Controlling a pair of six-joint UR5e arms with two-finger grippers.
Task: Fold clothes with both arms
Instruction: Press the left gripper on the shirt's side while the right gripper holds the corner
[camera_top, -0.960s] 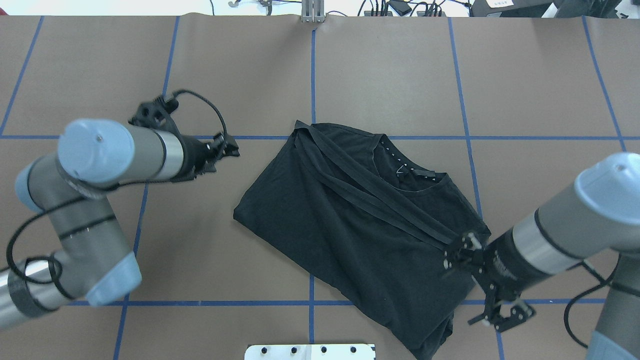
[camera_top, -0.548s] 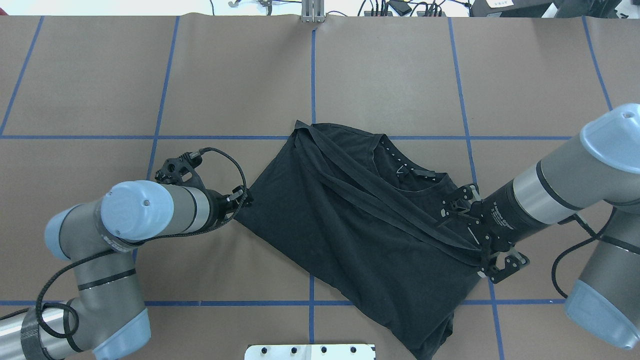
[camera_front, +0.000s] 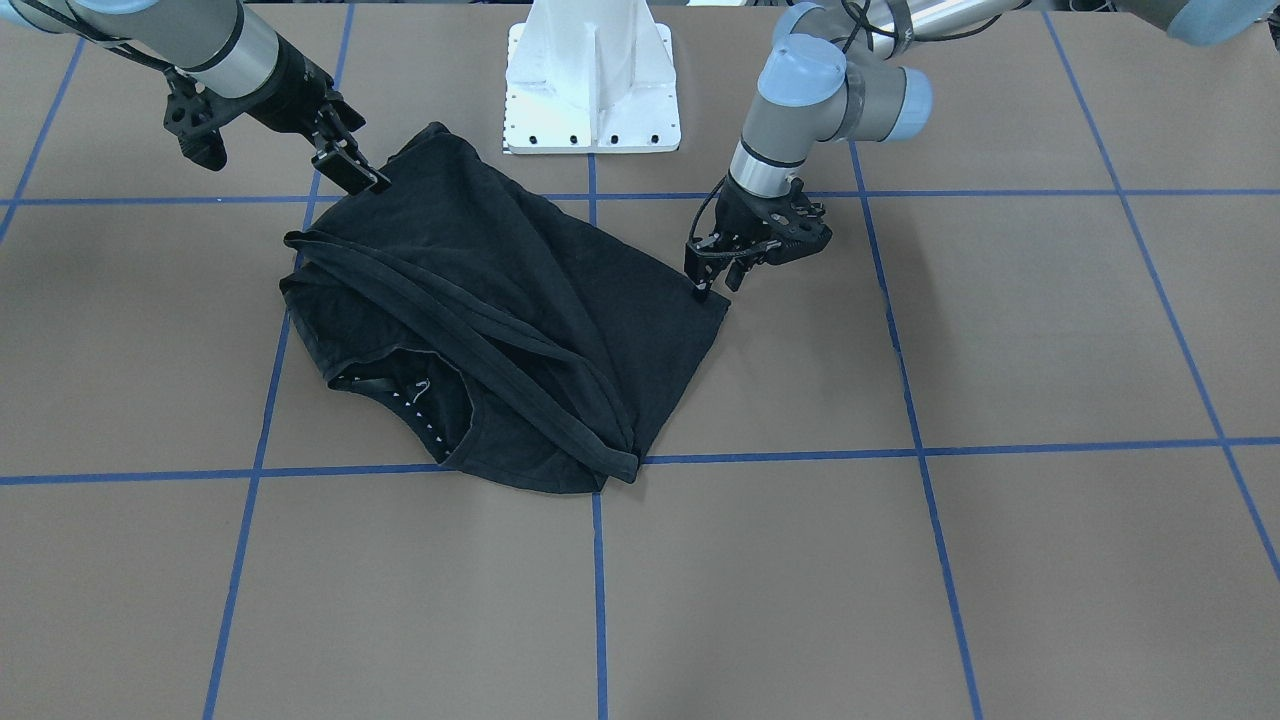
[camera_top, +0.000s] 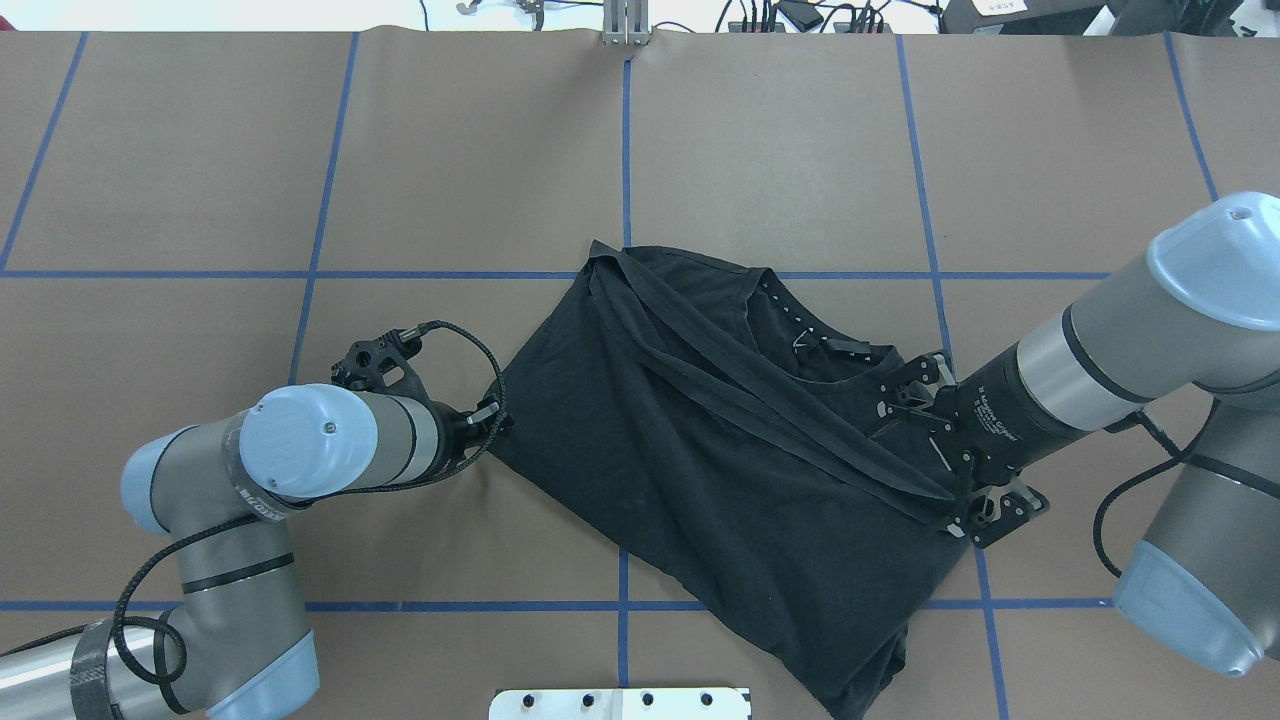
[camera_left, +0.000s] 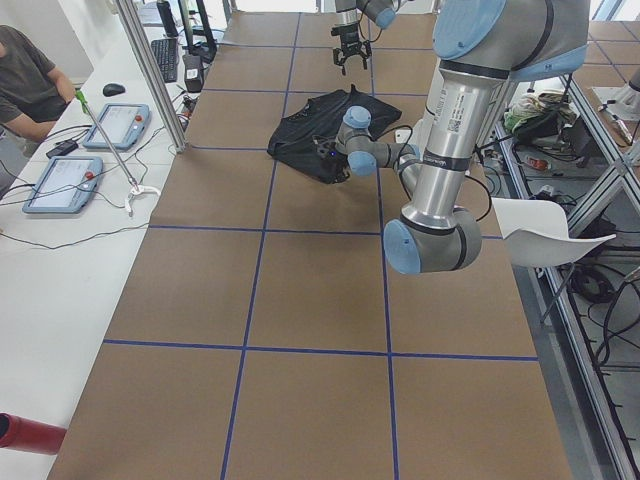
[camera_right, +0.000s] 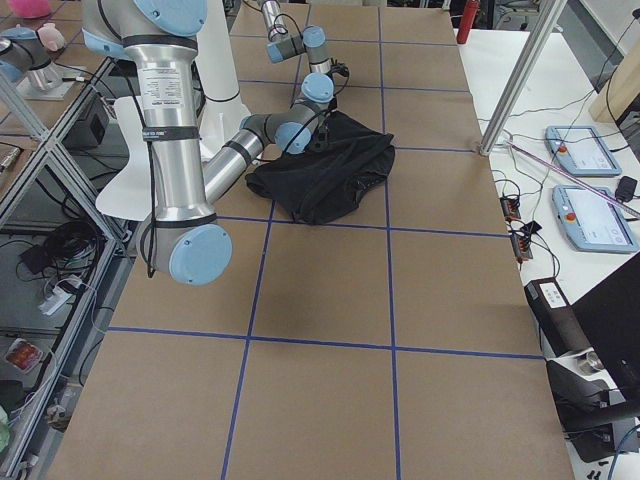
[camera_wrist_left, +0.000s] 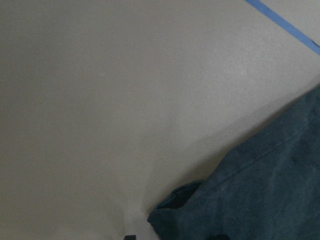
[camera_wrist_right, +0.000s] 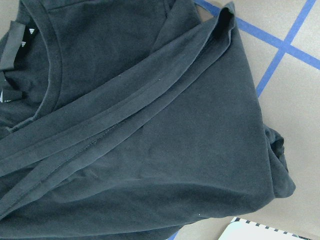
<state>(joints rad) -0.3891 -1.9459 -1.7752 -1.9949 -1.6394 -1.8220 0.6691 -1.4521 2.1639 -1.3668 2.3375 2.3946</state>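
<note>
The clothes are one black T-shirt, crumpled and partly folded on the brown table, collar toward the far side, with hem bands crossing it diagonally. The print does not show. My left gripper is low at the shirt's left corner, open. In the left wrist view that corner lies just ahead of the fingertips. My right gripper hovers over the shirt's right side near the collar, open with nothing in it. The right wrist view looks down on the shirt and shows no fingers.
The white bolted pedestal stands at the robot's edge, close behind the shirt. Blue tape lines grid the table. Cables and gear lie along the far edge. A seated person and control tablets are beside the table.
The left arm swung down and inward, bringing its gripper to the shirt's left corner. The right gripper moved from the lower right sleeve up toward the collar. The shirt barely shifted.
</note>
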